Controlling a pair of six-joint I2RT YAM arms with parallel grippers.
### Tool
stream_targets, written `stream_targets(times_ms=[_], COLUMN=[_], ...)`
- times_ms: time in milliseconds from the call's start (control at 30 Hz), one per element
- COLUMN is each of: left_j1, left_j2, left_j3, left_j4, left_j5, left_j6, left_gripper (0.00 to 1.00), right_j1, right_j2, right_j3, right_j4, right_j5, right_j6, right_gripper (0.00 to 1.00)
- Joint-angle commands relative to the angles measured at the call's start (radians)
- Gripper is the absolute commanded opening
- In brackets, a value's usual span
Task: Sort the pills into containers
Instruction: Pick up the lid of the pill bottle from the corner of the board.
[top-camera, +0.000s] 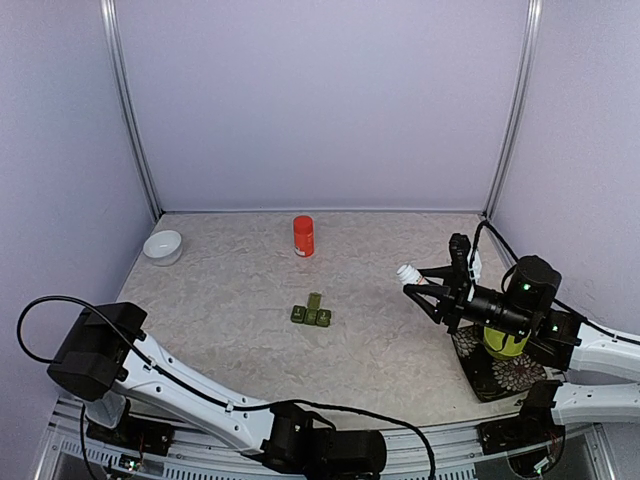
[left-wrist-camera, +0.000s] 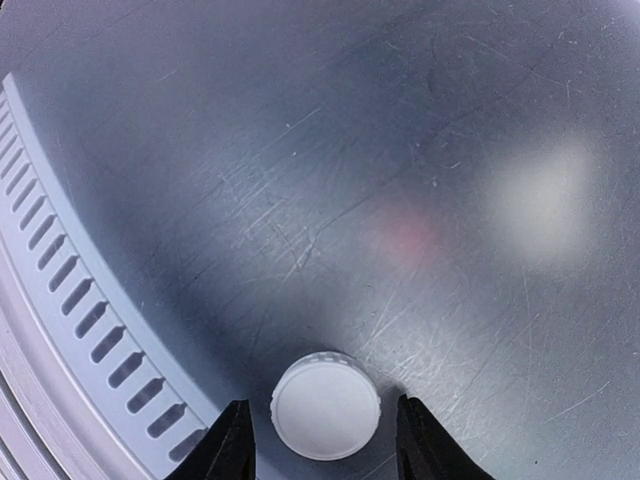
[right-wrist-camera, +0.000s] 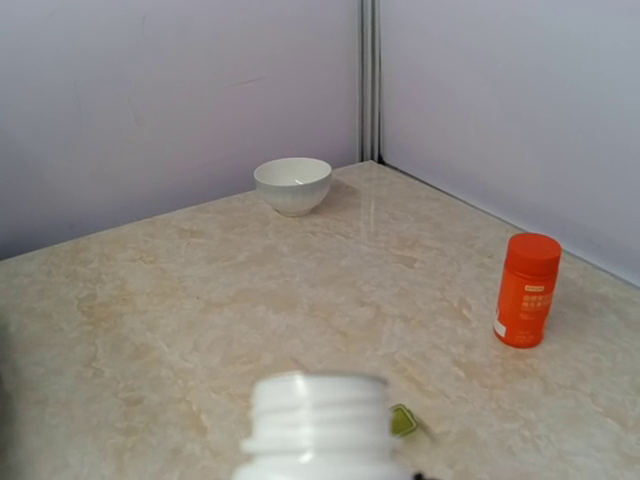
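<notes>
The dark green pill box (top-camera: 312, 314) lies mid-table with one lid standing open; only its green edge (right-wrist-camera: 402, 421) shows in the right wrist view. My right gripper (top-camera: 420, 284) is shut on an uncapped white bottle (top-camera: 408, 272), held tilted above the table right of the box; its open neck (right-wrist-camera: 318, 415) fills the bottom of the right wrist view. My left gripper (left-wrist-camera: 326, 442) is open low over a scratched metal surface (left-wrist-camera: 400, 200), its fingers (left-wrist-camera: 232, 445) either side of a white cap (left-wrist-camera: 326, 405) without touching it. No loose pills show.
A red-orange bottle (top-camera: 303, 236) stands at the back centre, also in the right wrist view (right-wrist-camera: 528, 290). A white bowl (top-camera: 163, 246) sits back left. A lime-green bowl (top-camera: 503, 345) rests on a patterned mat (top-camera: 490, 375) under the right arm. The left arm (top-camera: 180, 385) lies folded along the near edge.
</notes>
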Motion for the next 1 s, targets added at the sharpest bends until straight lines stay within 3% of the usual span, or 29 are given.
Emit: stream_targets(times_ms=[0, 633, 967], left_j1=[-0.017, -0.013, 0.079], left_j2=[0.016, 0.011, -0.067], left_j3=[0.017, 0.016, -0.028], left_j4=[-0.012, -0.008, 0.066], left_j5=[-0.001, -0.019, -0.094], left_j6=[0.03, 0.043, -0.029], left_gripper=[0.46, 0.33, 0.31], right_j1=[-0.011, -0.011, -0.011], right_j2=[-0.011, 0.008, -0.008], right_j3=[0.011, 0.014, 0.018], right_j4=[-0.01, -0.01, -0.015], right_j5=[0.011, 0.012, 0.009], right_j6=[0.011, 0.008, 0.011], right_gripper=[0.0, 0.0, 0.0])
